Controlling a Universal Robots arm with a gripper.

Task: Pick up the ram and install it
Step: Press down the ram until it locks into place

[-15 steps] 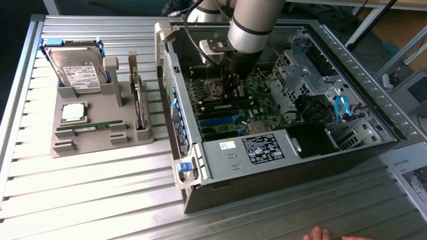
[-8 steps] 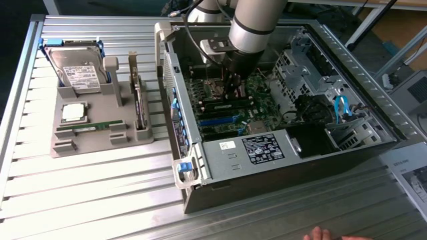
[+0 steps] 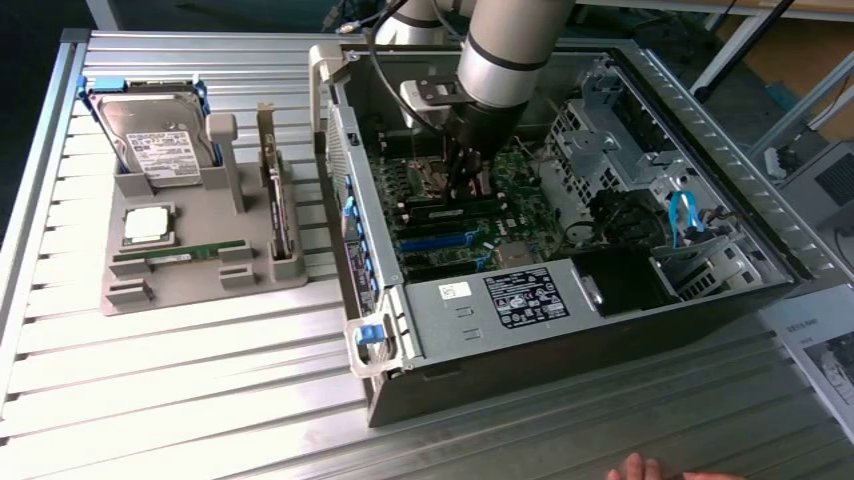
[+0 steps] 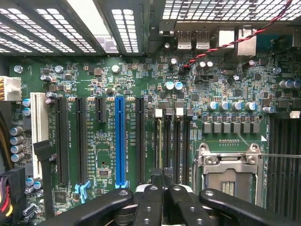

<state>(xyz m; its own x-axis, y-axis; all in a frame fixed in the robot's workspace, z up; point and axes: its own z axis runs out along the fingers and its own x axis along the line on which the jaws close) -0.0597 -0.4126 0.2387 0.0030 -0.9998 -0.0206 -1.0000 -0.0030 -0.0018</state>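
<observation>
Edgewise, slim green ram stands in grey holder.

Bright light falls from above onto the ribbed metal table, which glares almost white at the exterior view's left; inside the computer case my arm casts shade over the motherboard; my wrist view is evenly lit, sharp mid-frame, with a blown-out strip through the vent grille.

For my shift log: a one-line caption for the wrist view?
Gripper poised over the motherboard, just above the memory slots.
</observation>
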